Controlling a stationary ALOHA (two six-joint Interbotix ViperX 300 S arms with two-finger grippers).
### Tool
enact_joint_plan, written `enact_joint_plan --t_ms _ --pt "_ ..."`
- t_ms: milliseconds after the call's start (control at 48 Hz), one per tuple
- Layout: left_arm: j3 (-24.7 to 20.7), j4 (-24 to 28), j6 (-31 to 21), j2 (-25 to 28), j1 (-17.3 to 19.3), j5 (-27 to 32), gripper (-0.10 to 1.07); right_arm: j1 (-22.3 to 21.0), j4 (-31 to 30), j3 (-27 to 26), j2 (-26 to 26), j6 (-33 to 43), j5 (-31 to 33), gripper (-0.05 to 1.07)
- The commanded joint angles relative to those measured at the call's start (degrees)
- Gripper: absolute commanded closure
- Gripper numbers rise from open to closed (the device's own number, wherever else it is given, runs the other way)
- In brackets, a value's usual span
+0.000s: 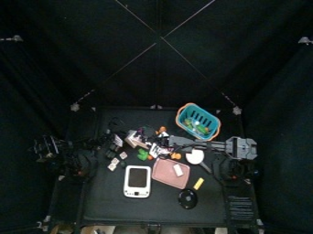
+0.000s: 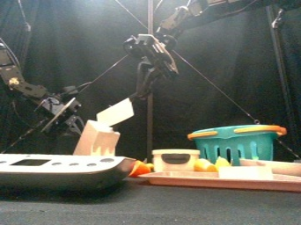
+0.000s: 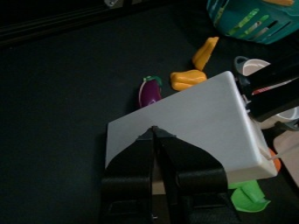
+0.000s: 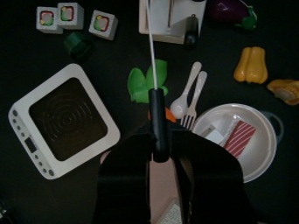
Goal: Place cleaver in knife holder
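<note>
The cleaver [image 4: 155,92] is clamped in the right hand [image 4: 156,147], whose jaws are closed on its black handle; seen from the right wrist, the blade runs straight out ahead of the hand and points at the knife holder [image 4: 170,21], with no bare tabletop showing between its tip and the holder; in the front view this hand [image 2: 153,54] hangs high above the things, up and to the right of the holder [image 2: 101,137]. The left hand [image 3: 156,144] is closed on the knife holder's pale slanted face [image 3: 198,118]; black handles show at the holder's upper end.

A teal basket [image 2: 237,141] stands at the right; what it holds I cannot tell; a shallow pinkish tray [image 2: 235,179] lies in front of it and carries a small white block [image 2: 177,160]; a white bowl [image 4: 260,144] holds a red-and-white striped piece [image 4: 239,135]; a white spoon and fork [image 4: 193,90] lie just beside the bowl. A white scale [image 4: 61,118] with a dark plate lies on the other side of the cleaver; a purple eggplant [image 3: 149,90] and a yellow pepper [image 3: 187,80] lie near the holder.

The cleaver shows edge-on: a thin pale line of blade, then a dark, rounded handle.
</note>
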Motion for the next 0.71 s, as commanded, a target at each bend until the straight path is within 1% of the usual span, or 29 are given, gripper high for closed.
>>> enact_joint_plan --t_ms 0,167,417,688 --pt "-1.1 0.0 0.1 -0.1 -0.3 -0.2 0.54 0.0 -0.1 -2.5 -0.7 -0.2 0.7 0.6" --pt "-1.1 0.0 0.1 -0.1 -0.4 -0.2 0.54 -0.1 -0.1 -5.6 1.1 -0.2 4.0 0.6" --pt "-1.6 0.1 0.1 -0.1 -1.0 -0.2 0.54 -0.2 0.2 -11.6 4.0 -0.7 12.0 0.6" --pt "-1.8 0.1 0.1 -0.1 -1.1 -0.2 0.54 -0.8 2.7 -19.3 7.6 -4.4 20.8 0.6"
